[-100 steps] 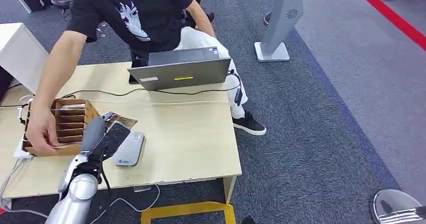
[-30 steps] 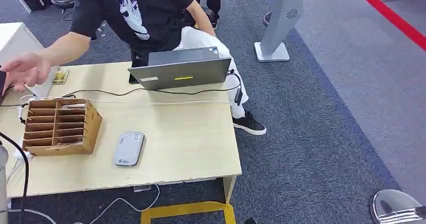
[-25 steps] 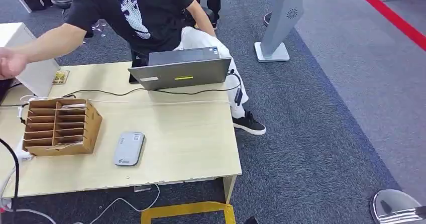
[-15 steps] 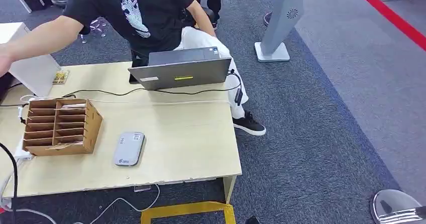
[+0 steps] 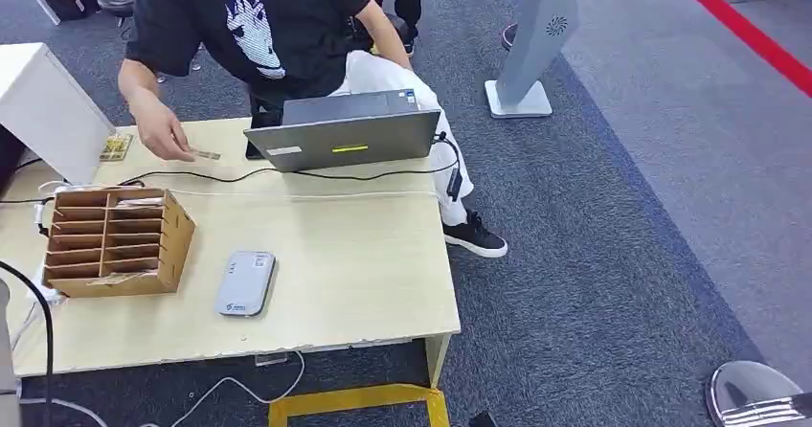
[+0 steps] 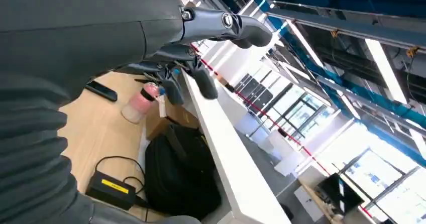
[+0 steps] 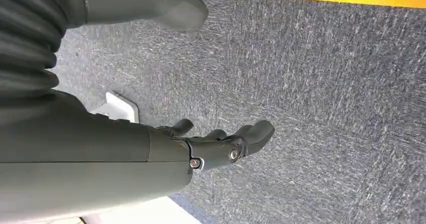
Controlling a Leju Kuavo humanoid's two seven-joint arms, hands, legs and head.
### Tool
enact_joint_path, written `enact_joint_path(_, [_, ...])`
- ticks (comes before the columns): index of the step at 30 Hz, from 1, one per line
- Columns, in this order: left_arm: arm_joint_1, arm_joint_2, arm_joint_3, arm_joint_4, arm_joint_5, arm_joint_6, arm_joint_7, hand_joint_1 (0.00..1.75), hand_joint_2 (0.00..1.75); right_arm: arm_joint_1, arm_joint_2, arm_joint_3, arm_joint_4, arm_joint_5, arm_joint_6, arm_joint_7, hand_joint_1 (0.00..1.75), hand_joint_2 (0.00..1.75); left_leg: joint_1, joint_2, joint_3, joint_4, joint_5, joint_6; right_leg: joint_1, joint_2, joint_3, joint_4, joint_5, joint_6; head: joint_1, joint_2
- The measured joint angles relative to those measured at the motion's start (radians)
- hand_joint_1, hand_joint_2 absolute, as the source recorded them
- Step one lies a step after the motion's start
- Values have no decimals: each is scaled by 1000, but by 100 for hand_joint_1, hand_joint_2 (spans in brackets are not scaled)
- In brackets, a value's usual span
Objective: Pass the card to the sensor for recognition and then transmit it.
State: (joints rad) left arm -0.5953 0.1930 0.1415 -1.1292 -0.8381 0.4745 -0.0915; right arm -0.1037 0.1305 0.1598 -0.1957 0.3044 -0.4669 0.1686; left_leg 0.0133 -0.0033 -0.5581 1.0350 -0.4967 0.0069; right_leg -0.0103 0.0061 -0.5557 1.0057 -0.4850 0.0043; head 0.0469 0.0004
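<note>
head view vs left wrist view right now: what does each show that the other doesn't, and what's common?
Head view alone: the card reader, the wooden card organizer, the laptop, and a person's hand holding a card above the desk. Left wrist view alone: the left hand, holding nothing, fingers apart, plus a black backpack and a pink bottle. Shared: light wooden desktop.

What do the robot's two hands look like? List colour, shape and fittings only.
Left hand: a dark grey smooth shell behind a ribbed grey cover, a thick rounded thumb, and darker slim fingers with silver screws at their joints and rounded tips. Right hand: the same build, with a ribbed grey cover, a smooth dark shell, a thick grey thumb and silver screws on the fingers.
</note>
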Motion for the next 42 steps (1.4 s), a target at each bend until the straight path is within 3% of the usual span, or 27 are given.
enact_joint_path(5, [-1, -10, -1, -25, -15, -39, 16, 0, 175, 0, 0, -5, 0, 2, 0, 0, 0, 175, 0, 1, 0, 0, 0, 0, 0, 0, -1, 0, 0, -1, 0, 0])
enact_joint_path(6, [-3, -8, -9, -29, -34, -96, 33, 0, 175, 0, 0, -7, 0, 0, 0, 2, 0, 175, 0, 1, 0, 0, 0, 0, 0, 0, -1, 0, 0, -1, 0, 0])
enact_joint_path(8, [-16, 3, -47, -61, -63, -300, 113, 0, 175, 3, -2, -16, 0, -7, 1, -1, 0, 175, 0, -1, -1, 1, 1, 0, 0, -1, -2, 0, 0, -1, 0, 0])
enact_joint_path(9, [-25, 7, -76, -87, -67, -371, 133, 0, 175, 4, -2, -19, 0, -10, 1, -2, 0, 175, 0, -1, -2, 1, 1, 1, 0, -1, -2, 0, 1, -1, 0, 0])
enact_joint_path(13, [-24, 36, -181, -227, -28, -537, 164, 0, 175, 18, -4, -39, 0, -24, 0, -19, 0, 175, 0, 2, -3, 0, 1, 1, 0, 1, -2, 0, 2, -1, 0, 0])
enact_joint_path(15, [4, 69, -236, -319, 5, -588, 185, 0, 175, 29, -4, -53, 0, -37, 0, -31, 0, 175, 0, 2, -3, 0, 1, 1, 0, 1, -2, 0, 1, -1, 0, 0])
enact_joint_path(19, [127, 159, -295, -501, 48, -586, 171, 0, 175, 45, -4, -78, 2, -49, -2, -45, 0, 175, 0, 4, -3, -1, 0, 0, 0, 3, -4, 0, 1, -1, 0, 0])
enact_joint_path(25, [318, 253, -308, -708, 51, -555, 153, 0, 175, 55, -4, -100, 3, -50, -2, -44, 0, 175, 0, 4, -4, -1, 0, 0, 0, 3, -6, 0, 0, -2, 0, 0])
enact_joint_path(35, [393, 318, -308, -803, 44, -568, 161, 0, 175, 56, -4, -116, 3, -53, -2, -45, 0, 175, 0, 4, -5, -1, 1, -1, 0, 3, -5, 0, 2, -2, 0, 0])
enact_joint_path(38, [495, 391, -292, -855, 34, -577, 178, 0, 175, 59, -4, -127, 3, -63, -3, -46, 0, 175, 0, 6, -4, -1, 1, -1, 0, 6, -6, 1, 2, -2, 0, 0])
enact_joint_path(42, [664, 455, -212, -923, -52, -583, 210, 0, 175, 64, -4, -145, 3, -65, -4, -44, 0, 175, 0, 5, -6, -1, -1, -2, 0, 5, -8, 0, 0, -3, 0, 0])
